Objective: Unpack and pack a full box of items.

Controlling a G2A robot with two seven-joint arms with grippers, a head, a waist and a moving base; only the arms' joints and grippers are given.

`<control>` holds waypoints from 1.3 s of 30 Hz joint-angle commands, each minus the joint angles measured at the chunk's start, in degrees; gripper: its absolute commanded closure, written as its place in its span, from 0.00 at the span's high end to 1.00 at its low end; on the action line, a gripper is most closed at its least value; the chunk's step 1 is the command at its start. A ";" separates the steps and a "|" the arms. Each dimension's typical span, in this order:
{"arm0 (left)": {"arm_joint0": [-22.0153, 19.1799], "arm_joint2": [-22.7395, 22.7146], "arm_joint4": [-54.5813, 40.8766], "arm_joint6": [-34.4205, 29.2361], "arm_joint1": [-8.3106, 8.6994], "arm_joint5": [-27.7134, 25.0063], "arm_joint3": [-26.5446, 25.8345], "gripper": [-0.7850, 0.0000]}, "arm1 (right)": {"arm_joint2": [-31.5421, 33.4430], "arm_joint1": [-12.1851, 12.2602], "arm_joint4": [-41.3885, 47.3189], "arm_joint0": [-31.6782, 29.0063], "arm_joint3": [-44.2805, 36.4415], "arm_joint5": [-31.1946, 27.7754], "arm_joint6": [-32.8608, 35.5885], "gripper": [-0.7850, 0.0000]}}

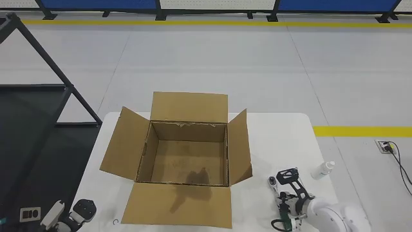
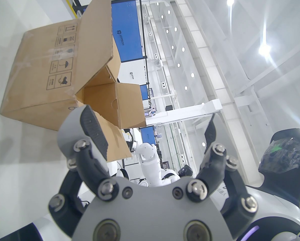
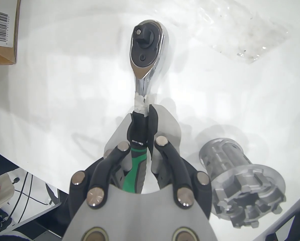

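1. Brown cardboard box [image 1: 189,158] stands in the middle of the white worktop [image 1: 283,135], all four flaps folded outward, its bare floor showing from above.
2. The right gripper [image 3: 142,124] is near the worktop's near right corner, its fingers clamped tight on the green and grey handle of a ratchet wrench [image 3: 146,48]. The wrench's chrome head points away from the gripper over the worktop, drive square facing up.
3. A grey metal part [image 3: 240,189], ribbed and flanged, lies on the worktop just beside the right gripper.
4. A clear plastic bag [image 3: 235,26] lies flat beyond the wrench head.
5. A small white bottle [image 1: 324,169] stands near the right edge.
6. The left gripper [image 2: 150,124] is by the near left corner, fingers spread wide and holding nothing, with the box's side ahead of it.
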 commanded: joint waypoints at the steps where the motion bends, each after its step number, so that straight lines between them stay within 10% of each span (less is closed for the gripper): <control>1: 0.00 0.00 0.00 0.00 0.00 0.00 0.00 1.00 | -0.18 0.07 -0.51 -0.15 -0.45 0.09 -0.03 0.00; 22: 0.00 0.00 0.00 0.00 0.00 0.00 0.00 1.00 | -2.18 0.49 -3.84 -1.10 -3.09 1.87 0.81 0.27; 32: 0.00 0.00 0.00 0.00 0.00 0.00 0.00 1.00 | -4.37 0.45 -6.25 -0.19 -2.58 2.89 1.28 0.23; 39: 0.00 0.00 0.00 0.00 0.00 0.00 0.00 1.00 | -5.72 0.32 -7.61 0.98 -1.76 4.04 1.48 0.00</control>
